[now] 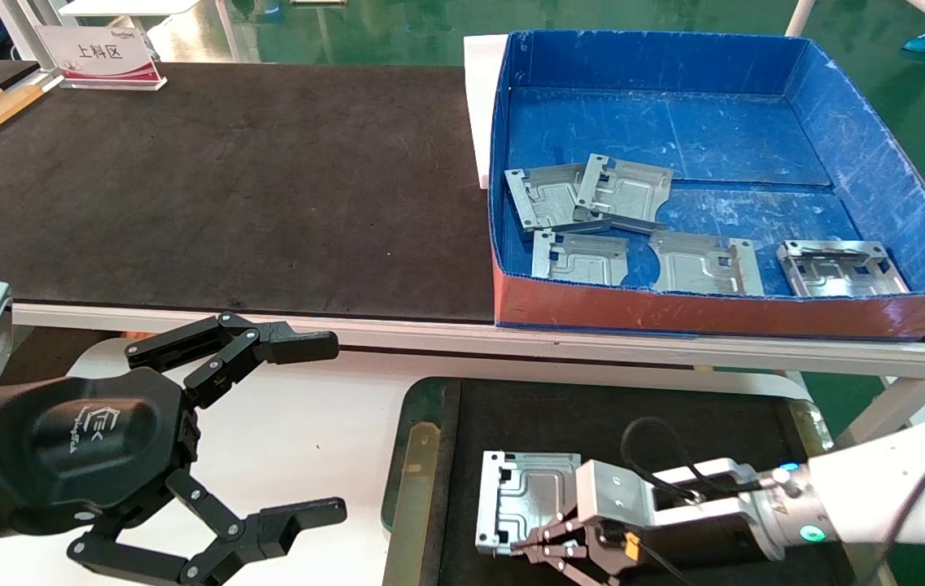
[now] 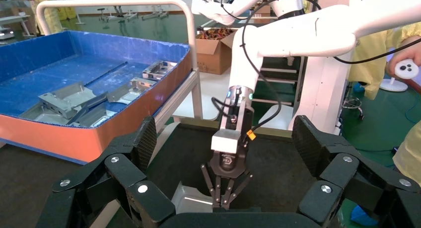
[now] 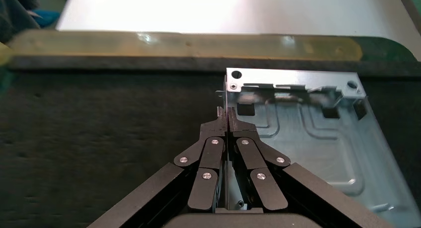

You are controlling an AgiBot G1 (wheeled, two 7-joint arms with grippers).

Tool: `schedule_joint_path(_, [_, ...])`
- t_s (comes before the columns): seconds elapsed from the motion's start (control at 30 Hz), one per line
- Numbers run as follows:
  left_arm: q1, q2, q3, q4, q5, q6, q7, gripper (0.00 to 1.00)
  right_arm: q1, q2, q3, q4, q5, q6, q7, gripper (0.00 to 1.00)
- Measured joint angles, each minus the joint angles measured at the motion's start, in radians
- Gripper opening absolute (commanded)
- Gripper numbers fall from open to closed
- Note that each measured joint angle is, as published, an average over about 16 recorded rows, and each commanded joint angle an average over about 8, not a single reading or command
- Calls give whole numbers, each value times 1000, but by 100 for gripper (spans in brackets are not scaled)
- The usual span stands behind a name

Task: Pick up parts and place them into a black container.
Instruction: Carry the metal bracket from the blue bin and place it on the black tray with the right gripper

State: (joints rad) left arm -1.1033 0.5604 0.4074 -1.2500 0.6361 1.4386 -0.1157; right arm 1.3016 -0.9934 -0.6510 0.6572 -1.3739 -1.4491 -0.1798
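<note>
Part (image 1: pixel 529 498) in hand is a silver-grey stamped plate, lying flat or nearly so on the matte floor of the black container (image 1: pixel 429 407), toward the tray's left side. It is pinched at one edge by the right end effector (image 1: pixel 529 547), whose fingertips (image 3: pixel 227 119) are seen in the right wrist view pressed together on the plate's rim beside a bent tab. Whether the plate is fully resting on the tray floor cannot be told.

The step is judged to be moving the held plate to its place in the tray, before the release. The release is best done by first making sure the plate is seated flat, so that nothing drops or bounces, and then parting the fingers only as far as needed. A straight lift along the approach line is advised, since a sideways pull could catch the tab and drag the plate toward the green rim.

Five more parts (image 1: pixel 623 194) are left in the blue box (image 1: pixel 714 313) on the table (image 1: pixel 185 187) beyond, two of them overlapping.

The left end effector (image 1: pixel 250 439) is held spread wide, grasping nothing, over the white surface beside the tray, clear of the work.
</note>
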Motion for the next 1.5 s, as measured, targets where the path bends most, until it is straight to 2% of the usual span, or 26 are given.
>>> schedule_joint_path(0.3, [0,0,0,0,0,0,0,100,81,-107,-21,-233,-47,34,-150,0])
schedule_joint_path(0.57, [0,0,0,0,0,0,0,100,132,-188,-28,-392,-63,76,-244,0])
schedule_joint_path(0.83, [0,0,0,0,0,0,0,100,170,-244,-34,-498,-76,113,-307,0])
schedule_joint_path(1.2, [0,0,0,0,0,0,0,100,200,-291,-36,-582,-83,174,-354,2])
schedule_joint_path(1.23, [0,0,0,0,0,0,0,100,201,-294,-36,-587,-83,181,-357,8])
schedule_joint_path(1.43, [0,0,0,0,0,0,0,100,209,-309,-34,-610,-81,216,-367,83])
schedule_joint_path(1.47, [0,0,0,0,0,0,0,100,210,-311,-34,-612,-81,221,-369,94])
schedule_joint_path(1.5, [0,0,0,0,0,0,0,100,211,-313,-34,-614,-80,225,-370,100])
